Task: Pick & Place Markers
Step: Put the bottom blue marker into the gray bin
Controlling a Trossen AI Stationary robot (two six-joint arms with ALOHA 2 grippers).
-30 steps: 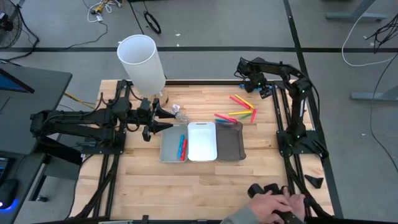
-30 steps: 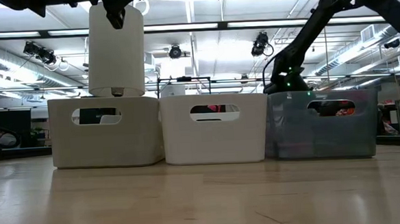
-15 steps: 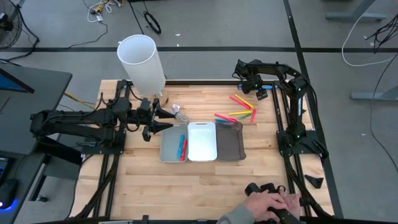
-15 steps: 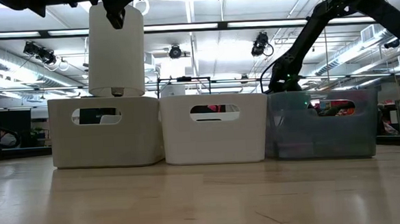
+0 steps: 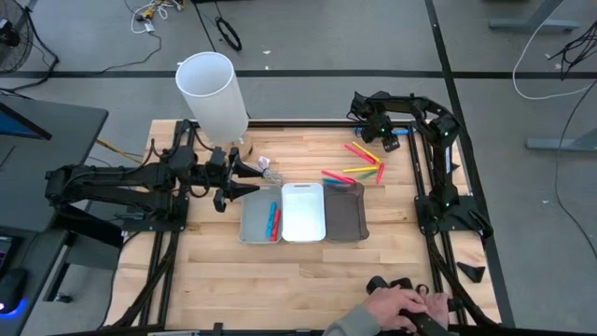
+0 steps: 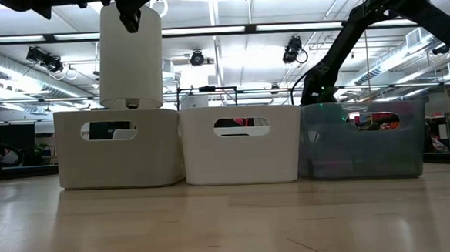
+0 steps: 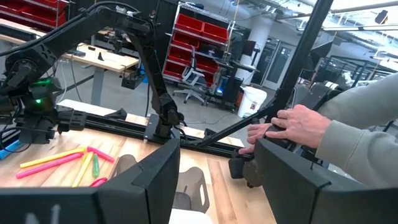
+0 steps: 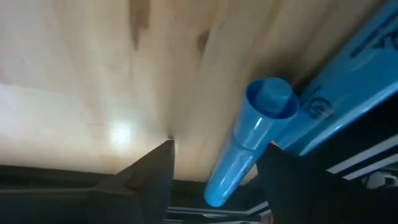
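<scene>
My right gripper point(image 5: 378, 131) is low over the table's far right corner, pointing steeply down, open. In the right wrist view a blue marker point(image 8: 252, 137) lies on the wood between its fingers point(image 8: 155, 171), with a gap on one side; a second blue body with print point(image 8: 339, 81) lies against it. Pink, yellow and orange markers point(image 5: 362, 164) lie loose on the table nearer the middle. Blue and red markers point(image 5: 272, 220) lie in the light grey tray point(image 5: 250, 224). My left gripper point(image 5: 244, 177) waits open and level beside that tray.
A white tray point(image 5: 302, 217) and a dark tray point(image 5: 347, 217) stand in a row with the grey one. A tall white cylinder point(image 5: 215, 93) stands at the far left. A person's hand point(image 5: 410, 306) rests on a device at the near right edge.
My right gripper has sunk toward the table at the far right corner and shifted a little toward the table's left. The markers and trays lie as before.
</scene>
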